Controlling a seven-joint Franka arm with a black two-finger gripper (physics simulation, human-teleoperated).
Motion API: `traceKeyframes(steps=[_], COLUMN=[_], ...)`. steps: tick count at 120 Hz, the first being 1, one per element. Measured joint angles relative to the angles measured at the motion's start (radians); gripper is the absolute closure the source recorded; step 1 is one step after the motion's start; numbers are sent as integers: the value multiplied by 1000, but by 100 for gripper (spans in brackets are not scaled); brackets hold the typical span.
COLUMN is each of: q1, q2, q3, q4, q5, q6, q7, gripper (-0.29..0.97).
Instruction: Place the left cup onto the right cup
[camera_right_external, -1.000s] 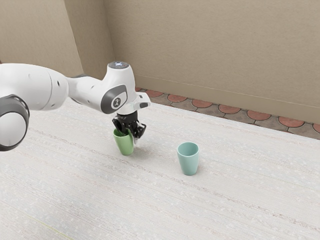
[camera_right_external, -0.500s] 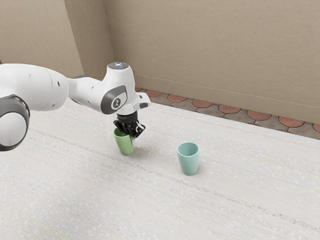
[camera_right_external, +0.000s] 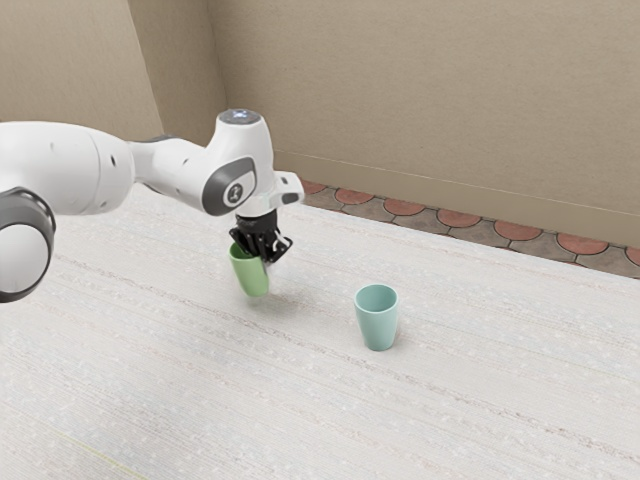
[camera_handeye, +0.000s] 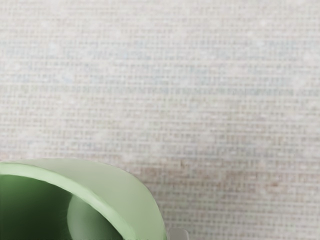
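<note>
- At the exterior view's left you see the white arm (camera_right_external: 90, 185) coming in and reaching down toward the middle of the table (camera_right_external: 450, 400).
- Your gripper (camera_right_external: 258, 250) points downward at the arm's end, with its black fingers drawn close together and pinching the rim of the green cup (camera_right_external: 250, 272).
- The green cup hangs from that grip, tilted, with its mouth leaning toward the exterior view's left. Its base looks just clear of the table, and a faint shadow lies beneath it.
- In the wrist view you see the green cup's curved rim (camera_handeye: 100, 185) close under the hand, with pale woven table surface (camera_handeye: 175, 75) beyond it.
- Further toward the exterior view's right, the teal cup (camera_right_external: 376, 316) stands upright on the table, mouth up, well apart from the green cup.
- Past the table's far edge, a strip of reddish tiled floor (camera_right_external: 450, 217) runs along the beige wall (camera_right_external: 450, 90).
</note>
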Motion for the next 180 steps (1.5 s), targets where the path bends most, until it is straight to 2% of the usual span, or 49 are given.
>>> traceKeyframes(steps=[88,133,180], q1=[-14,-97,-160], q2=[11,67,114], q3=[-181,-189,-194], q4=[215,365,429], q5=[84,98,104], q6=[-242,-358,-406], q7=[-92,-147,-207], gripper=[78,78,78])
